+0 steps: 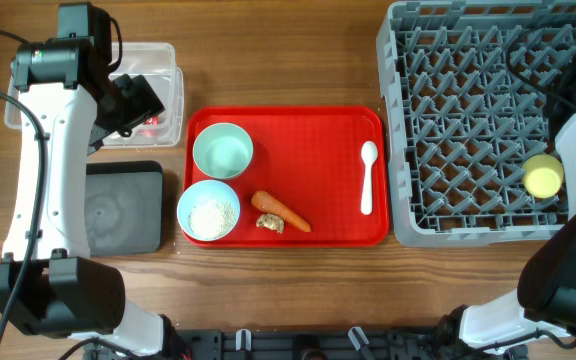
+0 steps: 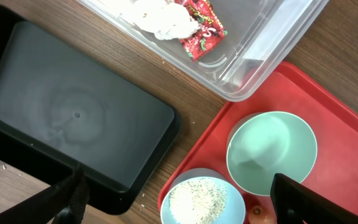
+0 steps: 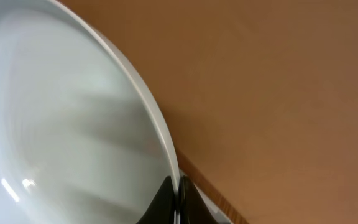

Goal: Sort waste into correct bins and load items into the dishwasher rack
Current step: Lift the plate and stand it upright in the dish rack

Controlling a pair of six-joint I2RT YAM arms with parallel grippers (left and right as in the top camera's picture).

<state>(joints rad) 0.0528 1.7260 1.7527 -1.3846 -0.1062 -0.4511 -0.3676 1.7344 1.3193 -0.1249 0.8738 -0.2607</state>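
Left wrist, left claw [image 2: 182,200] wide, red wrapper [image 2: 201,28] print unreadable, right claw [image 3: 177,198] pinching plate [image 3: 61,124] rim.

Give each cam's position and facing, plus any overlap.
Overhead: above the table, facing straight down on red tray and dishwasher rack; both arms show.
Left wrist: over the table's left side, looking down at black tray, clear tub, rice bowl; open left claw at bottom edge.
Right wrist: close on light blue plate, rim pinched in shut right claw.
Shared: overhead and left wrist both see black tray, clear tub, rice bowl.
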